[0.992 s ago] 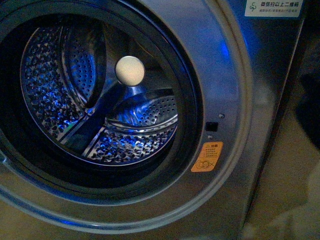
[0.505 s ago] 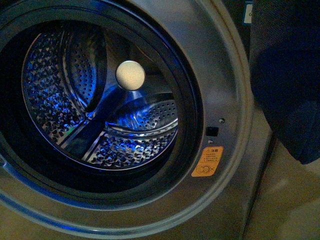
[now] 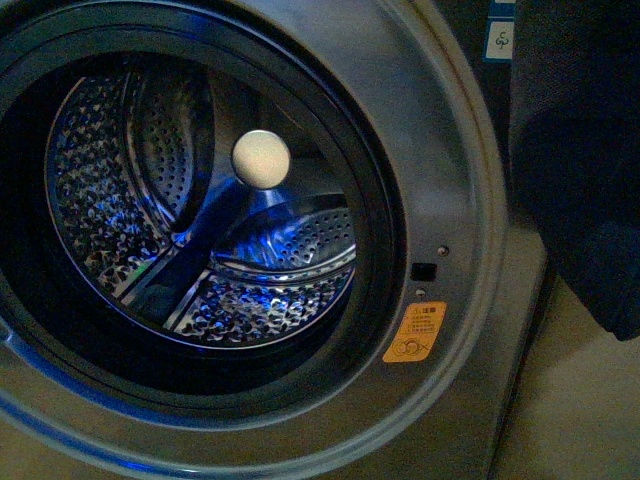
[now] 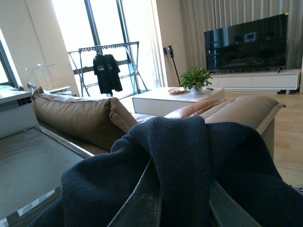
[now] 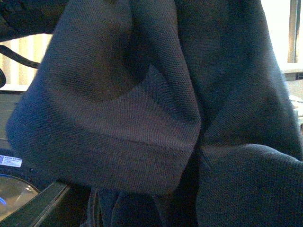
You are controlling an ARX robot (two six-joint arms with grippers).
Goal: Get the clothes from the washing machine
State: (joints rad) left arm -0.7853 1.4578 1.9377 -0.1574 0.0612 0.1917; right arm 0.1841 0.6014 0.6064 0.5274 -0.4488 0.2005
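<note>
– Clothes first: where are they?
– The limp, dark navy knit clothes (image 3: pixel 575 150) hang outside the grey metallic front-loading washing machine (image 3: pixel 450 180). They are at the right edge of the front view, beside the round black-rimmed porthole (image 3: pixel 385 230), and they cover part of a blue-white label (image 3: pixel 498 40).
– What shows in the opening?
– The perforated steel drum (image 3: pixel 110 200), lit blue, with a white round knob (image 3: pixel 261 158) near its middle. An orange warning sticker (image 3: pixel 415 332) sits on the metal ring at the lower right of the porthole, and a small black latch slot (image 3: pixel 423 271) is just above it.
– How does the left pincer stand?
– In its wrist view the clothes are draped over the left pincer (image 4: pixel 182 170). Two grey metal fingers (image 4: pixel 147 201) show from under the fabric with cloth bunched between them. The tips are covered, so I cannot tell whether they are pinching the cloth or spread.
– And the right one?
– Its wrist view is filled with dark folds and a hemmed edge. The right pincer is hidden behind them, and so is its state.
– Anything behind the cloth on the left side?
– A tan leather sofa (image 4: pixel 80 118), a potted green plant (image 4: pixel 195 79), a black flat television (image 4: pixel 246 42) on a white cabinet (image 4: pixel 255 81), and a metal drying rack (image 4: pixel 109 66) by the window holding a black T-shirt (image 4: pixel 106 72).
</note>
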